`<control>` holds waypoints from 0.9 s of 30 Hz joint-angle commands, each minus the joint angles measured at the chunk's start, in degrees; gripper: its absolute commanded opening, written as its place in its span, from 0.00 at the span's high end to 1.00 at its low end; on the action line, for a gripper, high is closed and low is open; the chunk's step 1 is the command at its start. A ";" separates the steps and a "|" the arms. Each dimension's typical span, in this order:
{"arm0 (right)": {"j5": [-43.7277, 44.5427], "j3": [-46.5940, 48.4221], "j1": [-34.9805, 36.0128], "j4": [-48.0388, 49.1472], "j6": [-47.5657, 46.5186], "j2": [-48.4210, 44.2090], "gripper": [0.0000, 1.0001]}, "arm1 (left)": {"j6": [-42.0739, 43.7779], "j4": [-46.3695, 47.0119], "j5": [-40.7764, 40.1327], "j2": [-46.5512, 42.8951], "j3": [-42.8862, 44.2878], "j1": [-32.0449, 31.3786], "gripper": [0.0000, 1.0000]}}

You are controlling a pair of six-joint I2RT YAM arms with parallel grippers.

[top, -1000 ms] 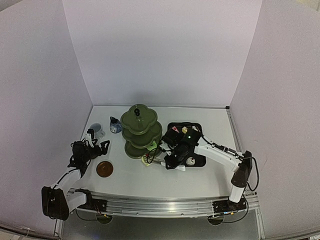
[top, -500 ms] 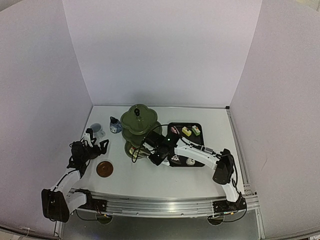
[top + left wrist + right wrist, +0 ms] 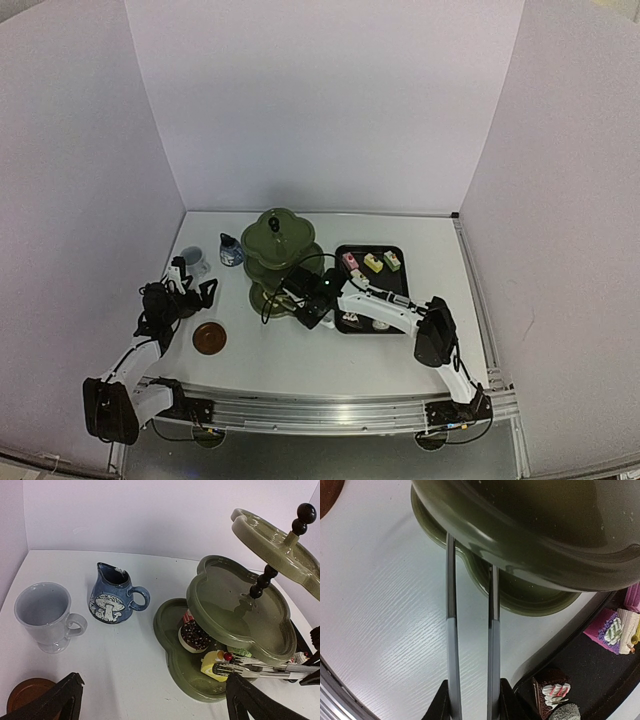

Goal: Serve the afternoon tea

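The olive-green three-tier stand [image 3: 283,258] [image 3: 235,610] [image 3: 530,525] stands mid-table. My right gripper [image 3: 308,305] [image 3: 472,705] is shut on the metal tongs [image 3: 451,630], which reach under the middle tier. Their tips [image 3: 240,669] clasp a yellow roll cake [image 3: 212,662] on the bottom tier, beside a chocolate cake [image 3: 194,636]. My left gripper [image 3: 196,282] [image 3: 154,680] is open and holds nothing, left of the stand. Beyond it are the white mug [image 3: 42,612] [image 3: 192,262] and the blue pot [image 3: 111,600] [image 3: 231,250]. A brown coaster [image 3: 209,338] [image 3: 25,695] lies near it.
The black tray [image 3: 395,283] [image 3: 600,675] sits right of the stand with several cakes, among them a pink one [image 3: 350,261] [image 3: 607,630] and a chocolate slice [image 3: 552,692]. White walls enclose the table on three sides.
My right arm has swung left from over the tray to the stand, bringing the tongs and the yellow cake in under the middle tier. The left arm has not moved.
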 commanded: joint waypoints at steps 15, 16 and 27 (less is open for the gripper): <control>1.09 1.93 -0.02 1.62 1.98 -1.50 0.63 | 1.25 1.95 -0.19 0.25 0.93 0.34 0.00; 1.09 1.79 0.00 1.62 2.12 -1.86 0.63 | 1.32 1.89 -0.19 0.27 0.93 0.34 0.00; 2.55 -1.88 -0.02 1.55 3.72 -5.74 0.62 | 0.93 2.07 0.25 0.57 0.76 0.29 0.00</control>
